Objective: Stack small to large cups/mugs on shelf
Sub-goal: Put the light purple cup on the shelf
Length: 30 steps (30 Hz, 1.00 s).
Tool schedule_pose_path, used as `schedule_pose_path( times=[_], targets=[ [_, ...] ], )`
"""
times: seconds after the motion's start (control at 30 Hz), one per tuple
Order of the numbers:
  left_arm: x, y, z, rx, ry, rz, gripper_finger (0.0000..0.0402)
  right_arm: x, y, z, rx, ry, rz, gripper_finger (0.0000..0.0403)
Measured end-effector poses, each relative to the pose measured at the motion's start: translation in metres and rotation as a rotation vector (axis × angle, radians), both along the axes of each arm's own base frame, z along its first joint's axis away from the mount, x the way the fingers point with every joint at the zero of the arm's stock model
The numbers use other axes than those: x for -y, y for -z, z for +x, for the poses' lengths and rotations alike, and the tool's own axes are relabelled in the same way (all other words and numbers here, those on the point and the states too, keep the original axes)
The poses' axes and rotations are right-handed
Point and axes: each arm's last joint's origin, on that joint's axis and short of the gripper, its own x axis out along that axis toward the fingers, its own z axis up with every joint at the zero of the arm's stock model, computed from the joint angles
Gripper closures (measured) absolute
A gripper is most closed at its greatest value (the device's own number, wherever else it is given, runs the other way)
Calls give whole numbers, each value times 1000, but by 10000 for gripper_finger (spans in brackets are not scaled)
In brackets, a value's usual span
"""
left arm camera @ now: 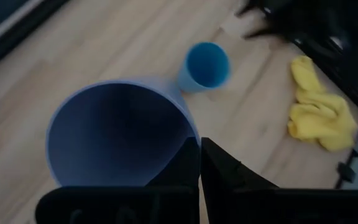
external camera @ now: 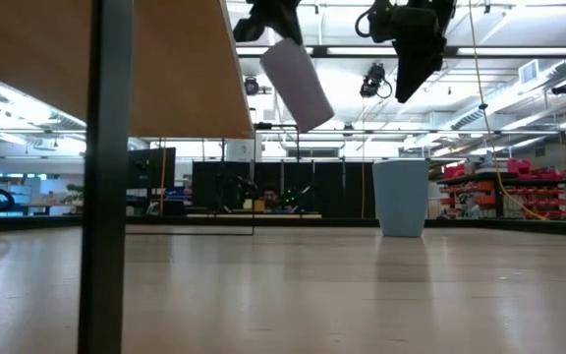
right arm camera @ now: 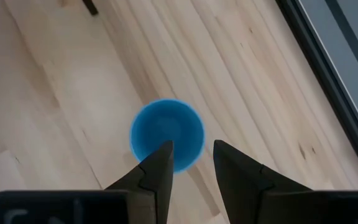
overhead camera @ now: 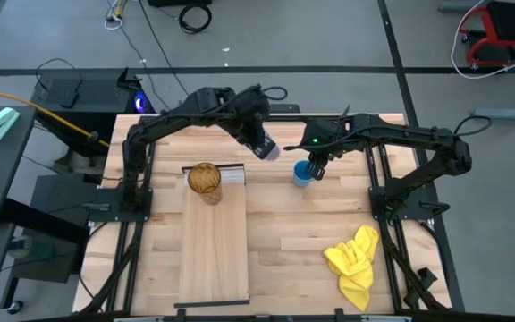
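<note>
The amber tumbler (overhead camera: 206,182) stands upright on the far end of the pale wood shelf (overhead camera: 213,250), next to its white strip (overhead camera: 232,177). My left gripper (overhead camera: 262,143) is shut on the lavender cup (overhead camera: 272,152), which is held tilted in the air (external camera: 298,84) right of the shelf. The blue cup (overhead camera: 302,173) stands upright on the table top, and it also shows in the low view (external camera: 401,197). My right gripper (right arm camera: 191,155) is open and hangs above the blue cup (right arm camera: 166,134), well clear of it (external camera: 411,69). My left gripper holds the lavender cup by its rim wall (left arm camera: 194,140), one finger (left arm camera: 185,165) inside the cup and the other (left arm camera: 225,171) outside. The cup is lifted clear of the table. It is tilted, with its open mouth toward the gripper.
A crumpled yellow cloth (overhead camera: 354,259) lies at the table's near right. The shelf is a raised board on dark posts (external camera: 106,197), its underside showing in the low view (external camera: 165,69). Bare table top lies between the shelf and the cloth.
</note>
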Motion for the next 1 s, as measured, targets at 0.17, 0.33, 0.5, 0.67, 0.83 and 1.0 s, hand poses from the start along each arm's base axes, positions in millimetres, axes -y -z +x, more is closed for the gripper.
schedule_pose_path(
  times=[0.17, 0.33, 0.5, 0.67, 0.83, 1.0],
  targets=[
    [23, -1, 6, 26, 86, -38, 393, 0, 0, -1, -3, 15, 4, 280],
    [46, -1, 10, 30, 145, -70, 393, 0, 0, -1, -1, 28, 8, 280],
    [67, -1, 11, 24, 189, -77, 393, -2, -7, -11, 22, 56, 16, 280],
    [83, 1, 11, 2, 219, -43, 393, -10, -19, -30, 70, 166, 62, 280],
    [96, 13, 13, -57, 294, 11, 393, -30, -29, -39, 159, 228, 116, 280],
    [112, 24, 13, -106, 382, 61, 393, -46, -29, -37, 198, 308, 129, 280]
  ],
)
